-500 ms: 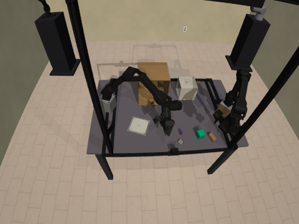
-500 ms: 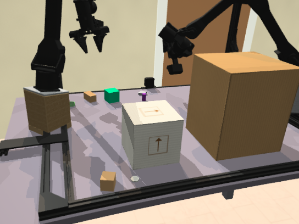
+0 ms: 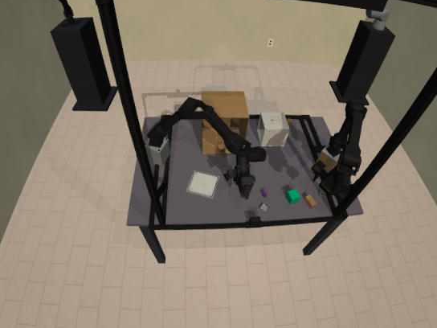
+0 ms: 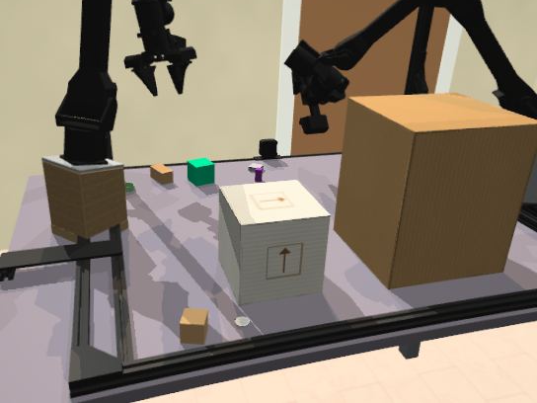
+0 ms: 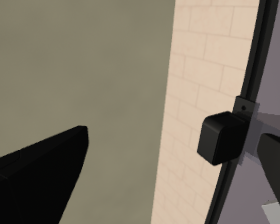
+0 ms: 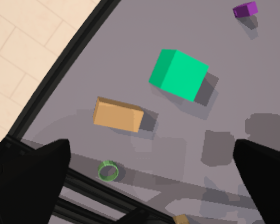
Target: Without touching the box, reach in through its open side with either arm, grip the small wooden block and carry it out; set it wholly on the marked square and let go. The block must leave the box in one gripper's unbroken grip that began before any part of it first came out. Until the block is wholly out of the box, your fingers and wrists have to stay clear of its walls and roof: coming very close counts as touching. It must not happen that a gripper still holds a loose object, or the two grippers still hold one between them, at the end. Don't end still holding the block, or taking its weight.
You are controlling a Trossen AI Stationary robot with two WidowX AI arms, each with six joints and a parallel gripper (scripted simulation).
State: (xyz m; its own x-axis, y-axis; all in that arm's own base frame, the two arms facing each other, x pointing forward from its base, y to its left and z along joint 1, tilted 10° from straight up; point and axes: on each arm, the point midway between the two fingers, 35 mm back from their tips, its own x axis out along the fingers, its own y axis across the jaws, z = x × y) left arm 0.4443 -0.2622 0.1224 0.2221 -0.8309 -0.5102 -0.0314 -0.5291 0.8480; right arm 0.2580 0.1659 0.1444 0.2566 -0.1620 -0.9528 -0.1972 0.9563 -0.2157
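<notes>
The brown cardboard box (image 3: 224,120) stands at the back middle of the table, its open side facing the front; it also shows in the exterior view (image 4: 434,185). A small wooden block (image 3: 220,148) lies on the floor inside, near the opening. The marked square (image 3: 202,184) is a pale tile in front of the box, to its left. My left gripper (image 3: 246,188) is open and empty; it hangs above the table in front of the box, right of the square. My right gripper (image 4: 163,73) is open and empty, held high over the right end (image 6: 150,178).
A white box (image 3: 274,129) stands right of the brown box. A green cube (image 3: 293,196), a tan block (image 3: 309,199), a purple piece (image 3: 264,193), a grey piece (image 3: 263,207) and a green ring (image 6: 108,171) lie front right. A black mount (image 3: 254,220) sits on the front rail.
</notes>
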